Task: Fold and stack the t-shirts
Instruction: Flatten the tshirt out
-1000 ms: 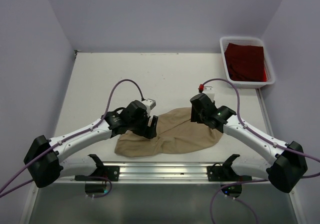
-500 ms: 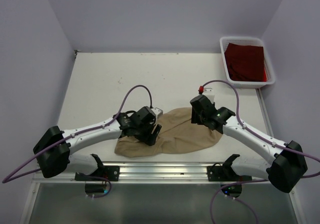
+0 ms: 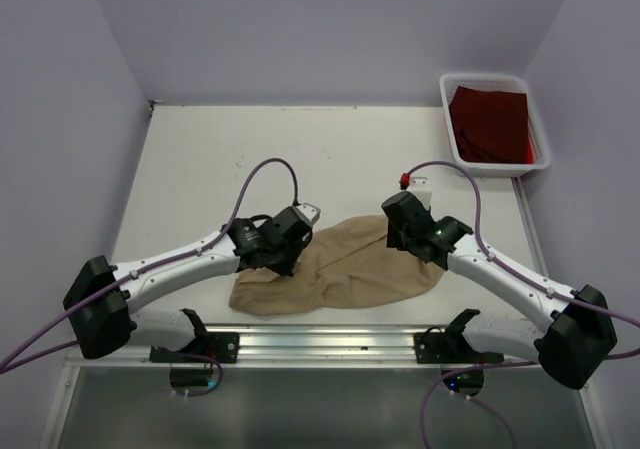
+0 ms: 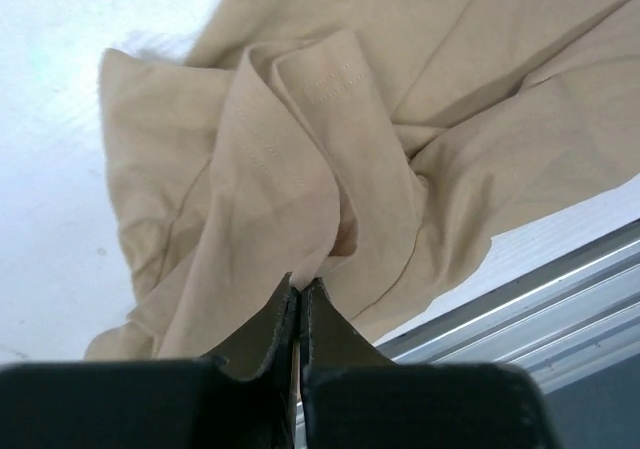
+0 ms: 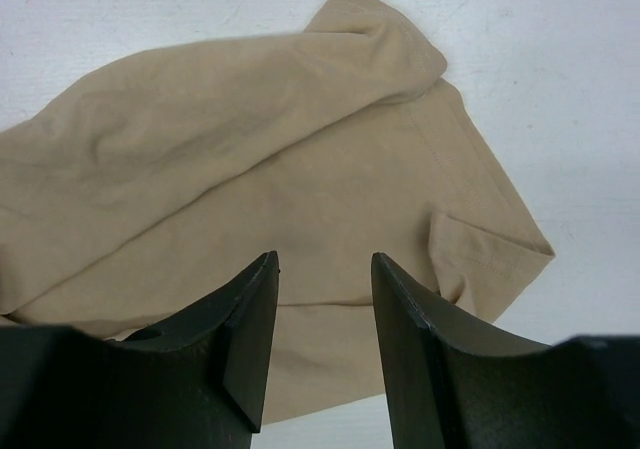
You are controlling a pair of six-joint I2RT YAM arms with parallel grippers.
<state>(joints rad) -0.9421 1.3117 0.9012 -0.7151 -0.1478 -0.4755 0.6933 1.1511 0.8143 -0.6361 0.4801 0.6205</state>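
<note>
1. The tan t-shirt (image 3: pixel 345 264) lies crumpled on the white surface (image 3: pixel 200 169), near its front edge and between the two arms; it is bunched and creased rather than spread flat.
2. The left end effector (image 3: pixel 284 261) is down on the left part of the shirt; in the left wrist view its fingers are clenched together at the tips (image 4: pixel 298 285), pinching a raised fold of the tan t-shirt (image 4: pixel 400 119); the cloth gathers in pleats toward that pinch, and a stitched hem runs across the fold just beyond it.
3. The right end effector (image 3: pixel 402 235) sits over the upper right part of the shirt; in the right wrist view (image 5: pixel 324 261) its jaws stand apart, released, with nothing between them; the tan t-shirt (image 5: pixel 250 169) shows through the gap, and I cannot tell whether the tips touch the cloth.
4. In that same view a short sleeve juts out at the right edge of the cloth, lying flat on the surface.
5. The dark red t-shirt (image 3: pixel 490 124) lies inside the white bin (image 3: pixel 495 77) at the far right corner of the surface, well apart from the tan one and from both arms.
6. A metal rail (image 3: pixel 330 344) runs along the near edge of the surface, just beside the lower hem of the tan shirt.
</note>
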